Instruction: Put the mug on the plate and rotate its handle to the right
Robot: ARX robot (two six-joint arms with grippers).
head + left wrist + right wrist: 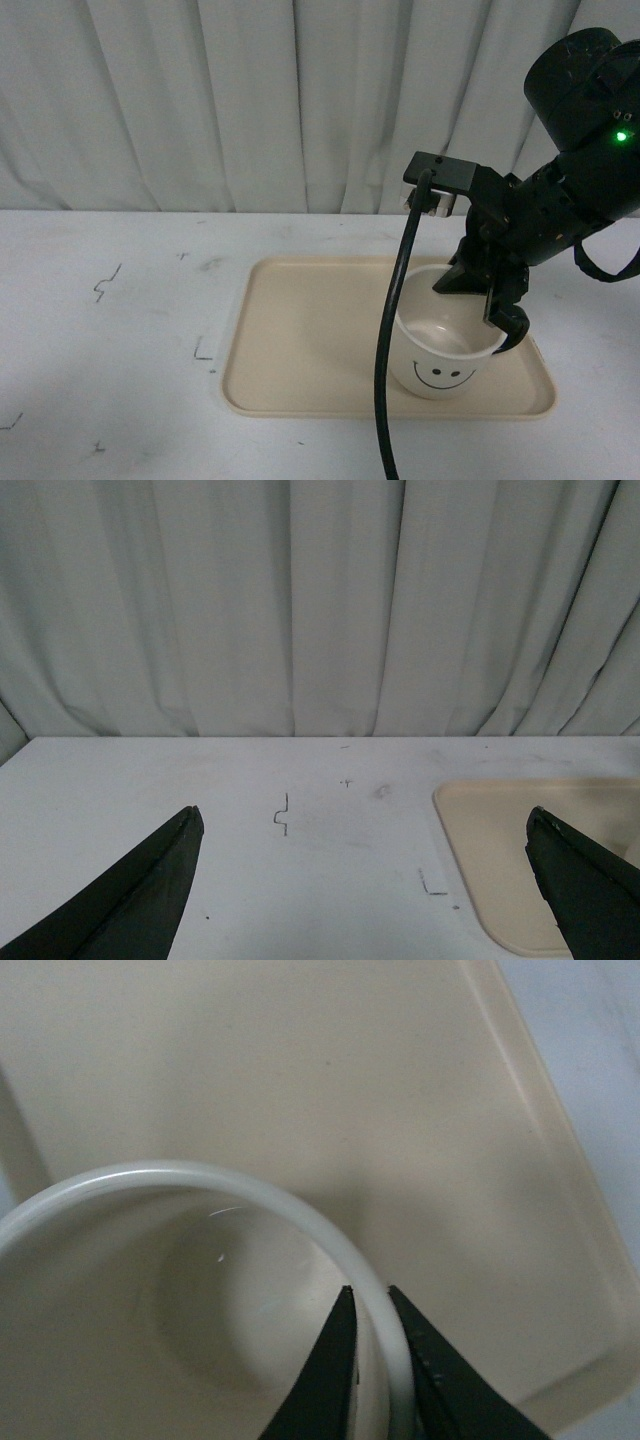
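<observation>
Mug is upright inside the plate, in its near right part, close to the front rim. The smiley face is turned toward the front camera. The mug is empty and its inside is glossy.

Right claw comes down from the right onto the mug's right rim. In the wrist view the right claw is clamped on the rim, one finger inside the mug and the other outside the wall.

A black curved piece sits at the mug's right edge under the claw. Cannot tell whether it is the handle or a fingertip.

A black cable hangs in front of the mug's left side.

Left claw is spread wide over the bare white table, well left of the plate's corner.

Pale curtain hangs behind.
</observation>
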